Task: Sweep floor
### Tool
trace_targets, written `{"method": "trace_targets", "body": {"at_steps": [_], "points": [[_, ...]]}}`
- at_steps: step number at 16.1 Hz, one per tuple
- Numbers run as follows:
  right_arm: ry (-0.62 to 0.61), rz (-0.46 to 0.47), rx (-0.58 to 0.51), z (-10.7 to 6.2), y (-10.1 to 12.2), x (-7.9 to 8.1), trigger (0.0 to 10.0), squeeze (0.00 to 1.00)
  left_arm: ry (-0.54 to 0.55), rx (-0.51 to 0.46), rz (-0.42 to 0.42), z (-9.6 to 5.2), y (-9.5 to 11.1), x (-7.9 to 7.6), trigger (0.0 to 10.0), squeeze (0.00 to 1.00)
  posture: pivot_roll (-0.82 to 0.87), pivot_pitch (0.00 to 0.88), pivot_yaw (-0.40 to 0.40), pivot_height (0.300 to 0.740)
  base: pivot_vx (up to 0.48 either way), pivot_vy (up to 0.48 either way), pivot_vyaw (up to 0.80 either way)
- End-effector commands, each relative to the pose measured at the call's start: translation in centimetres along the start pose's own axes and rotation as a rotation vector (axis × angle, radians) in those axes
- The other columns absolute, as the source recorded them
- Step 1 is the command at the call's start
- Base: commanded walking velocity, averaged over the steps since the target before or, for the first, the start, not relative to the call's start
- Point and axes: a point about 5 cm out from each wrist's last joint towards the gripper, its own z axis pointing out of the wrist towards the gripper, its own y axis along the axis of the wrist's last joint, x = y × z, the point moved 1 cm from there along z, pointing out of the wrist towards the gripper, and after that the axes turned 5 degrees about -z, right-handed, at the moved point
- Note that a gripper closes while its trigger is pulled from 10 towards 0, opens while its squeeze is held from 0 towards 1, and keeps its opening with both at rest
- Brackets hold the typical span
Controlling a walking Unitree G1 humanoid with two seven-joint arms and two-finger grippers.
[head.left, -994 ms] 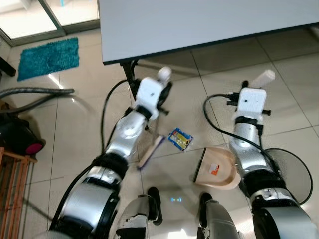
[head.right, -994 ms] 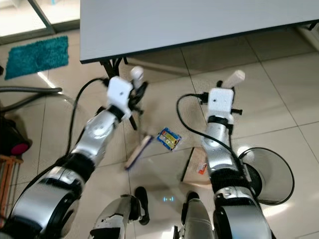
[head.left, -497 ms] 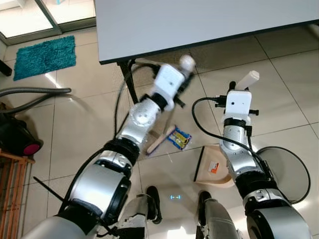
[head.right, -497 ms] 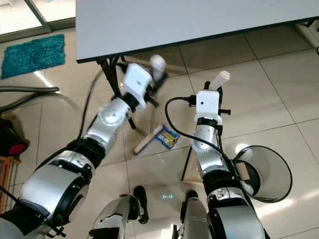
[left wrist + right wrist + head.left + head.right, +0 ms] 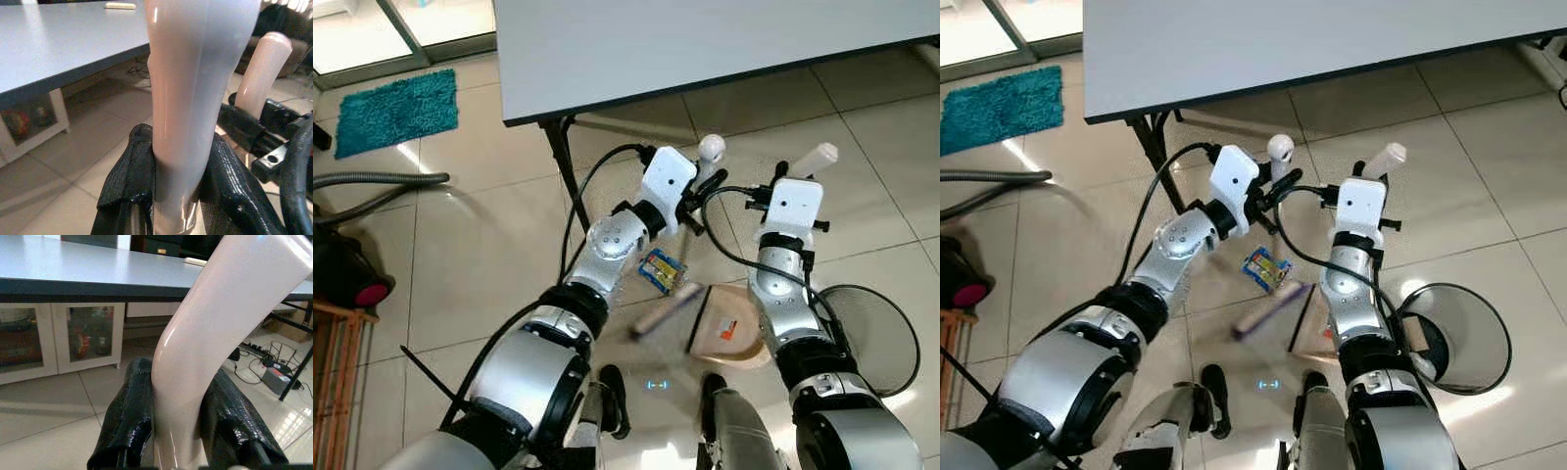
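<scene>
Rug (image 5: 396, 111) lies far left. Left gripper (image 5: 178, 183) clamps the broom handle (image 5: 195, 98); broom head (image 5: 664, 308) is blurred beside the wrapper (image 5: 661, 270). Right gripper (image 5: 178, 423) grips the dustpan handle (image 5: 215, 328); dustpan (image 5: 729, 328) touches the tiles (image 5: 480, 255).

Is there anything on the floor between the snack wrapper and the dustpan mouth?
Only the brush head lies beside the snack wrapper, close to the dustpan mouth; nothing else visible blocks the tiles between them.
</scene>
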Motion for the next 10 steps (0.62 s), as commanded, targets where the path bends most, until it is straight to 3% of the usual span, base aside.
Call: {"method": "trace_targets", "body": {"at_steps": [1, 3, 5, 8, 10], "points": [[0.061, 0.047, 0.074, -1.7, -1.2, 1.7, 10.0, 0.00, -0.105, -0.050, -0.048, 0.8, 0.3, -2.3, 10.0, 0.00, 0.03, 0.334, 0.129, 0.740, 0.000, 0.000, 0.00], [0.071, 0.050, 0.076, -1.9, -1.3, 1.8, 10.0, 0.00, -0.238, -0.065, -0.080, 0.8, 0.3, -3.7, 10.0, 0.00, 0.03, 0.334, 0.130, 0.740, 0.000, 0.000, 0.00], [0.071, 0.051, 0.081, -2.0, -1.5, 1.6, 10.0, 0.00, -0.299, -0.072, -0.066, 0.5, 0.5, -3.5, 10.0, 0.00, 0.04, 0.334, 0.133, 0.740, 0.000, 0.000, 0.00], [0.049, 0.070, 0.078, -2.2, -1.7, 1.0, 10.0, 0.00, -0.200, -0.152, 0.098, 0.3, 3.3, -0.3, 10.0, 0.00, 0.03, 0.338, 0.142, 0.740, 0.000, 0.000, 0.00], [0.037, 0.081, 0.060, -2.4, -1.5, 0.7, 10.0, 0.00, -0.188, -0.153, 0.194, 0.2, 4.3, 0.8, 10.0, 0.00, 0.02, 0.342, 0.149, 0.740, 0.000, 0.000, 0.00]]}}
